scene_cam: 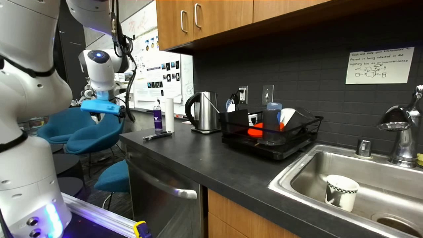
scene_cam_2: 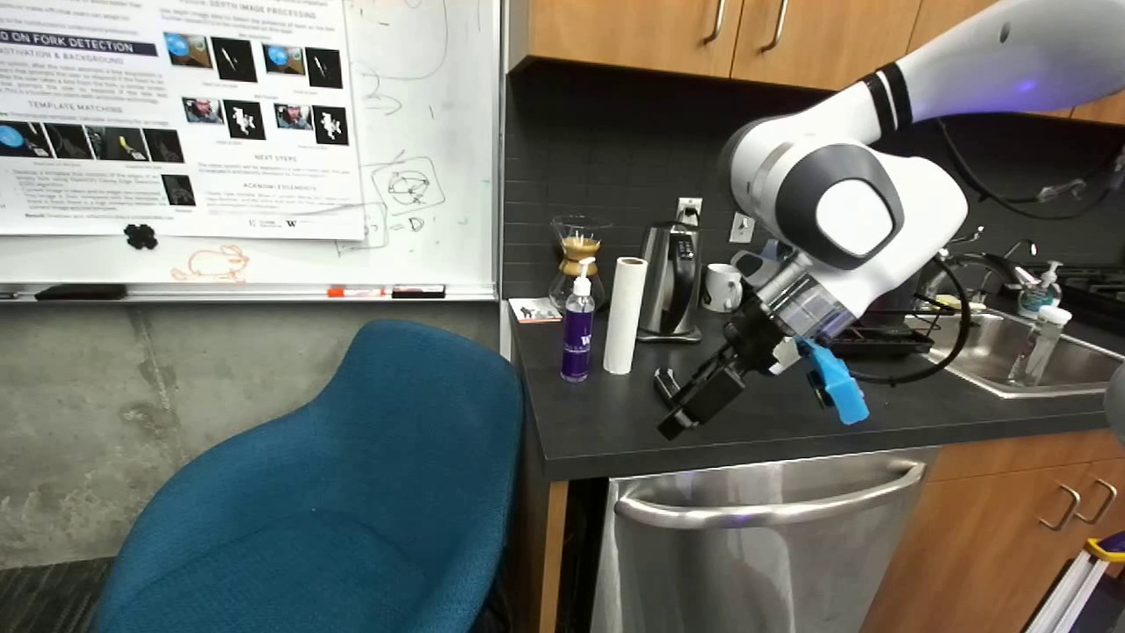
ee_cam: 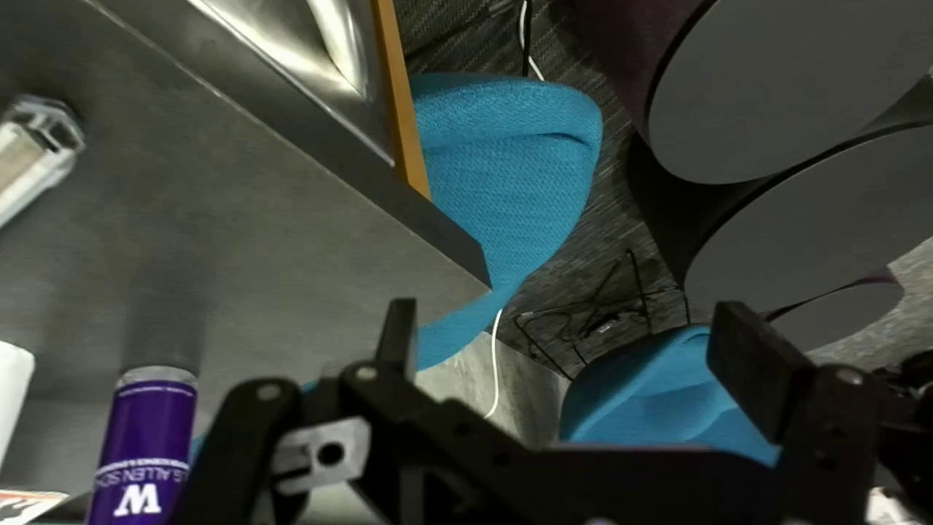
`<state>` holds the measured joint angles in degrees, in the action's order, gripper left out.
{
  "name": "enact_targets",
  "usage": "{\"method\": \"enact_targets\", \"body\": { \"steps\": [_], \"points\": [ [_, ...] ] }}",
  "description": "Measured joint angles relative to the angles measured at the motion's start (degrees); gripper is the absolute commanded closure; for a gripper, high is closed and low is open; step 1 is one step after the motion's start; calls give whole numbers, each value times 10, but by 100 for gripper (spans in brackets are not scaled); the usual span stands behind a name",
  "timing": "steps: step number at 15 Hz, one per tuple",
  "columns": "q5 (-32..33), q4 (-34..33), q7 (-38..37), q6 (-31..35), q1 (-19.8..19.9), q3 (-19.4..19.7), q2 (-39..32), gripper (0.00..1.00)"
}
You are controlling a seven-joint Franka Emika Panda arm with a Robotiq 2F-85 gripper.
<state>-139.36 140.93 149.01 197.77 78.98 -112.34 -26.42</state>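
Note:
My gripper is open in the wrist view, its two black fingers wide apart with nothing between them. In an exterior view the gripper points down and outward above the counter's front part. Nearest to it is a long dark and silvery object lying on the counter, also in the wrist view. A purple pump bottle and a white upright roll stand near the counter's end; both show in the wrist view, the bottle low and the roll cut off at the left edge.
A steel kettle stands before a black dish rack full of dishes. The sink holds a white mug. A glass coffee maker stands behind the bottle. Blue chairs are beyond the counter's corner. Cupboards hang above.

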Motion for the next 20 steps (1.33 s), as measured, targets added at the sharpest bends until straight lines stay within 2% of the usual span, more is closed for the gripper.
{"method": "enact_targets", "body": {
  "steps": [5,8,10,14,20],
  "points": [
    [83,16,0,0,-14,-50,-33,0],
    [75,12,0,0,-23,-65,-34,0],
    [28,0,1,0,-16,-74,-23,0],
    [-99,-27,1,0,41,-106,42,0],
    [-98,-41,-154,0,152,-181,126,0]
  ]
}}
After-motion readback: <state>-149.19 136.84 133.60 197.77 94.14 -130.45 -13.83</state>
